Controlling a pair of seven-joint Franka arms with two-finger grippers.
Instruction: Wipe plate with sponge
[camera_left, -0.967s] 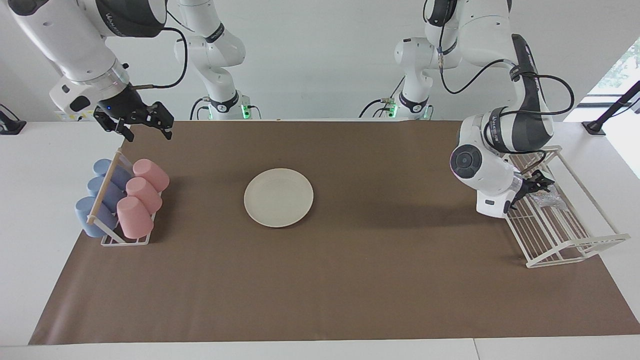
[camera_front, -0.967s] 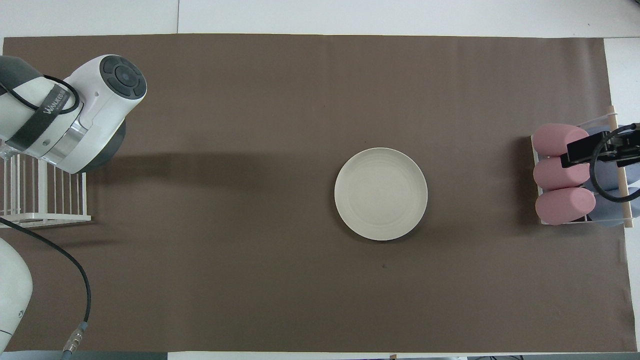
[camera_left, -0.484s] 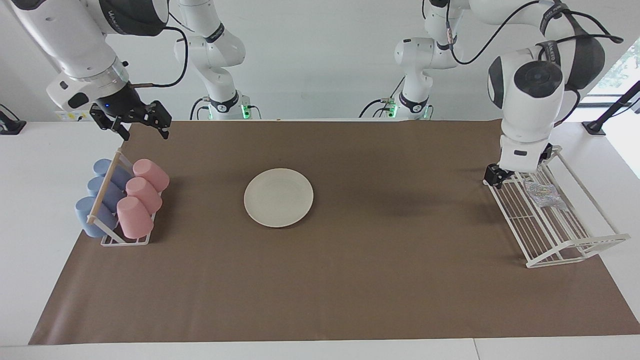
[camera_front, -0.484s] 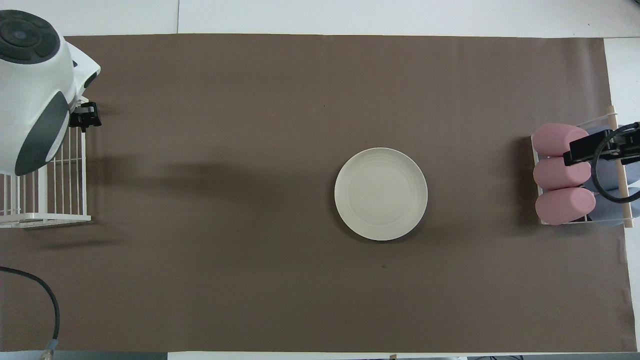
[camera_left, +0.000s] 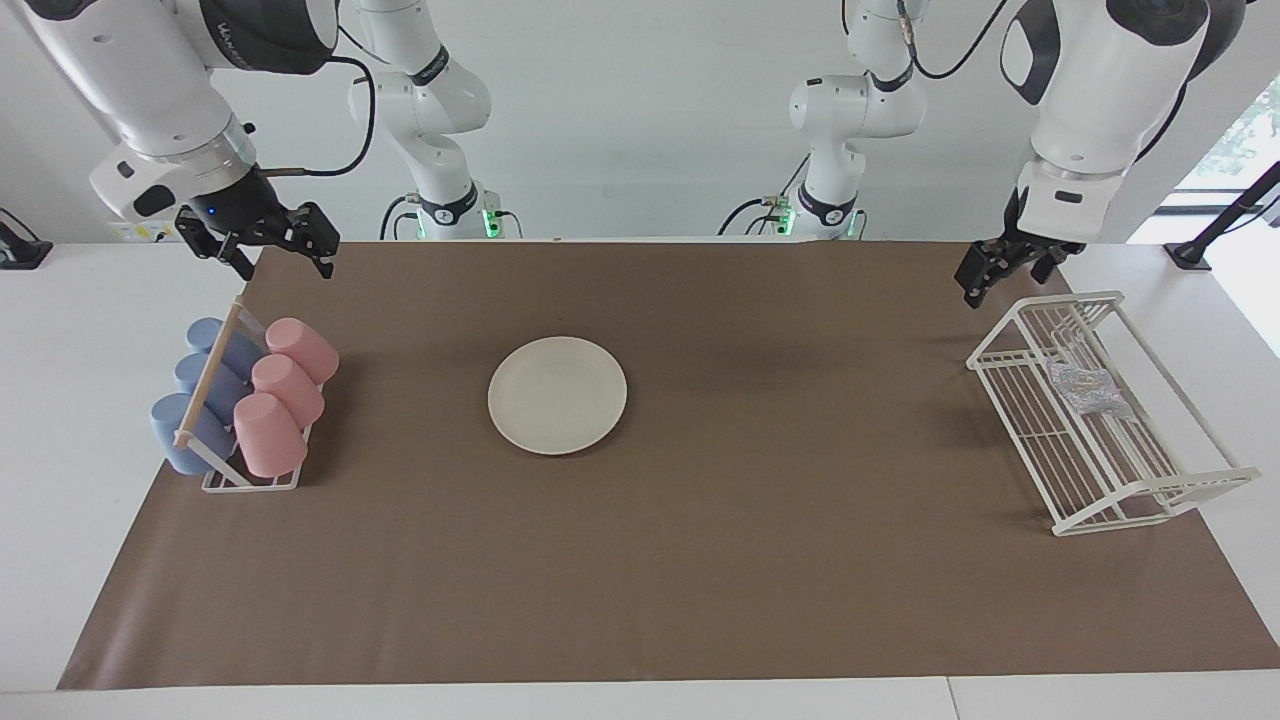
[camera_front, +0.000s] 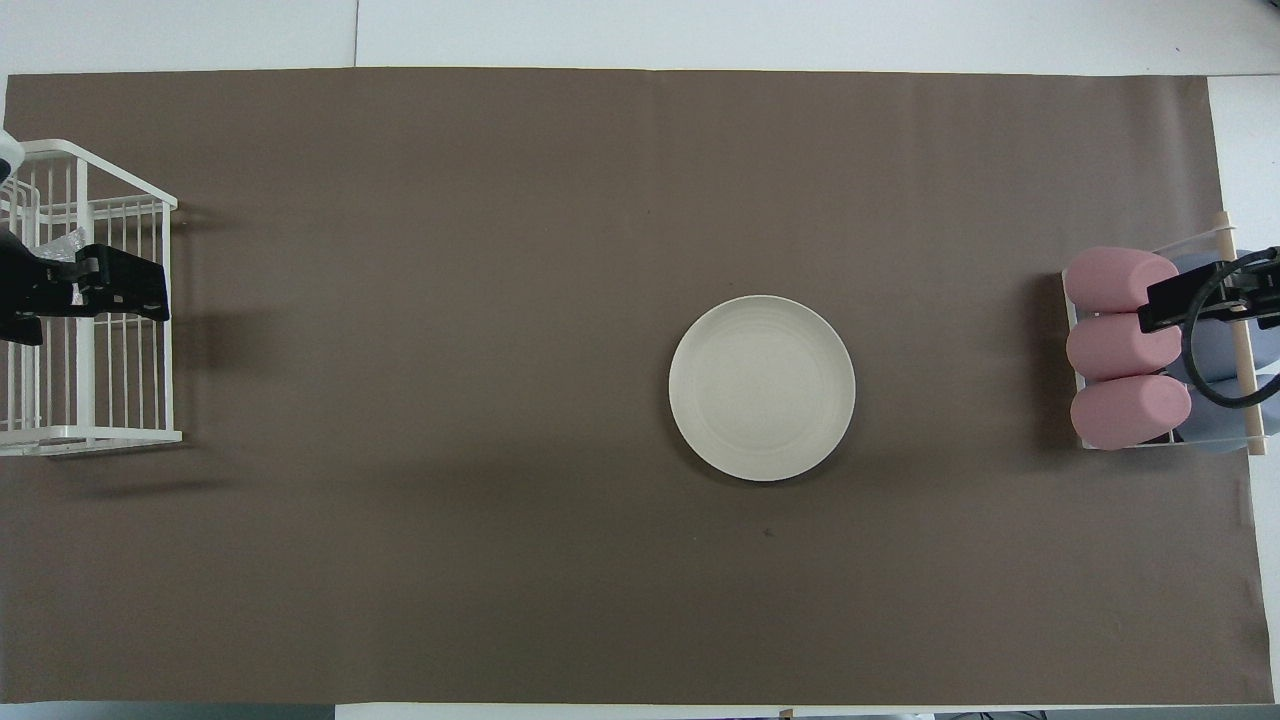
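Overhead view, for your inventory: the plate (camera_front: 762, 387) lies flat and bare on the brown mat (camera_front: 500, 560), about midway between the two ends of the table.

Your sponge (camera_left: 1086, 390) sits inside the white wire rack (camera_left: 1100, 480) at the left arm's end of the table, well apart from the plate; nothing touches it.

Left gripper (camera_left: 1003, 264): raised in the air over the mat, just by the middle of the rack's length, jaws spread wide, holding nothing. From overhead you see it (camera_front: 100, 290) covering part of the rack (camera_front: 150, 320), but the facing view shows it clear above it.

Right gripper (camera_left: 262, 243): up in the air at the right arm's end of the table, over the mat's edge close to the cup rack (camera_left: 250, 482), jaws wide, carrying nothing.

Cup rack contents: three pink cups (camera_left: 283, 388) and three blue cups (camera_left: 200, 385), lying tilted in two rows under a wooden bar (camera_left: 208, 376).
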